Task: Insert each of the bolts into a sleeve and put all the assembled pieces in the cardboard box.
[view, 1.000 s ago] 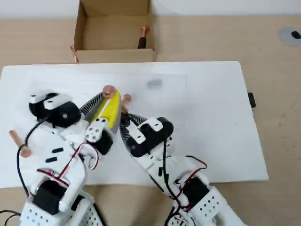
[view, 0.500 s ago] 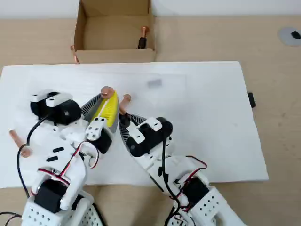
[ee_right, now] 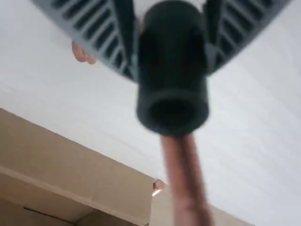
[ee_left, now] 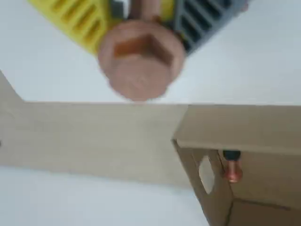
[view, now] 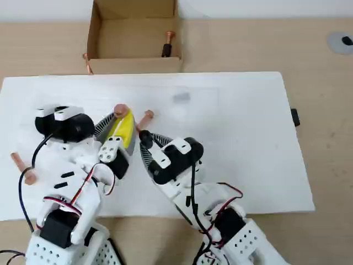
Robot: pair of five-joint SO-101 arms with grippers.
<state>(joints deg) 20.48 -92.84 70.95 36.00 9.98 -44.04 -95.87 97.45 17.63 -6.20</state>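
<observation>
My left gripper, with one yellow and one grey finger, is shut on a copper bolt whose hex head points toward the cardboard box. Just beside it, my right gripper is shut on a black sleeve. A second copper bolt sticks out of that sleeve. Inside the box lies one assembled piece.
Both arms stand over a white sheet on the wooden table. One loose bolt lies at the sheet's left edge. Another bolt rests against the box's outer left corner. A small dark object sits at the sheet's right edge.
My left gripper has drawn a little to the left with its bolt, widening the gap to the right gripper. The right arm has stayed almost still.
</observation>
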